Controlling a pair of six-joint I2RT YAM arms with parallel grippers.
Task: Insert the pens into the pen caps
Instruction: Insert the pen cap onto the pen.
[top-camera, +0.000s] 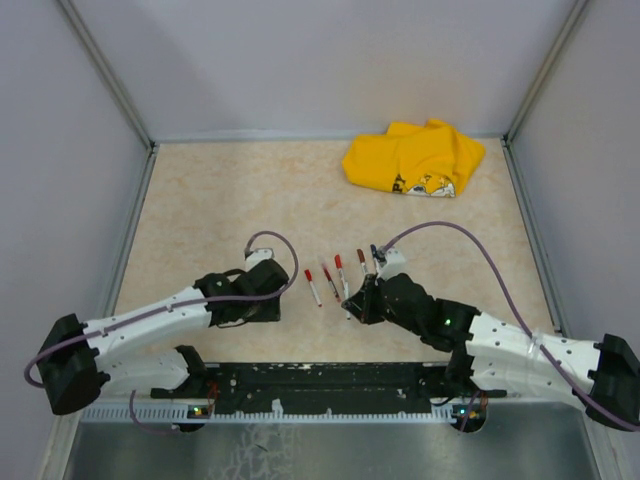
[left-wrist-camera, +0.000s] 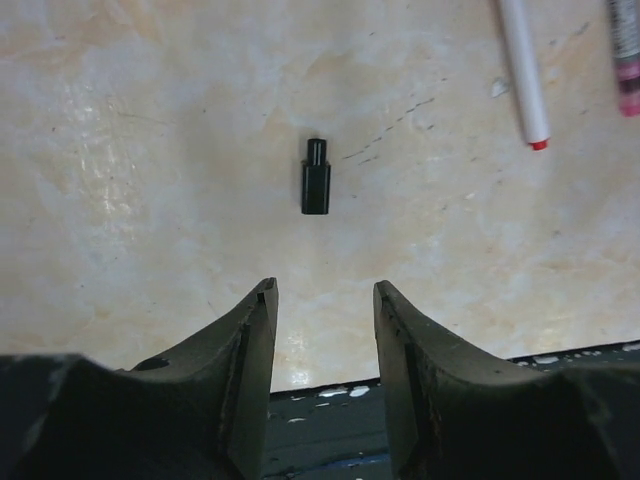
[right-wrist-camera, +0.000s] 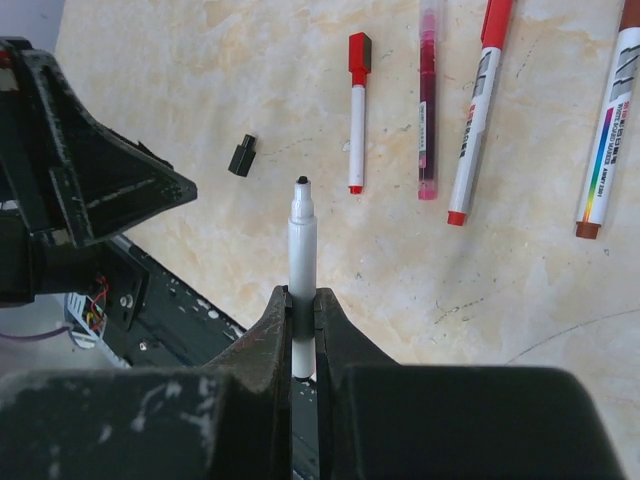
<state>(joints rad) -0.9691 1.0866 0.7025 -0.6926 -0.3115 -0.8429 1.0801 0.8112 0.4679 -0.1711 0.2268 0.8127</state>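
Right wrist view: a black-nibbed pen (right-wrist-camera: 302, 250), uncapped, stands clamped by its white barrel in the right tool (right-wrist-camera: 302, 300), whose jaws are closed tight on it, the nib pointing out over the worktop (right-wrist-camera: 200, 60). Its likely partner, a black cap (right-wrist-camera: 242, 156), lies loose on the worktop at about ten o'clock from the nib, near it but apart. In the left wrist view the same cap sits at twelve o'clock of the left tool (left-wrist-camera: 325, 290), which hangs roughly half open and empty, touching nothing. At about two o'clock from the held pen, a row of five pens (right-wrist-camera: 475, 120) lies side by side. The nearest, a short one, appears to wear a red cap, and the others look capped too, though some ends run out of frame. By that reading one pairing is left: the cap must be picked up and the held nib pushed home. A yellow cloth (top-camera: 415, 158) lies bunched at the worktop's one o'clock corner, well apart.
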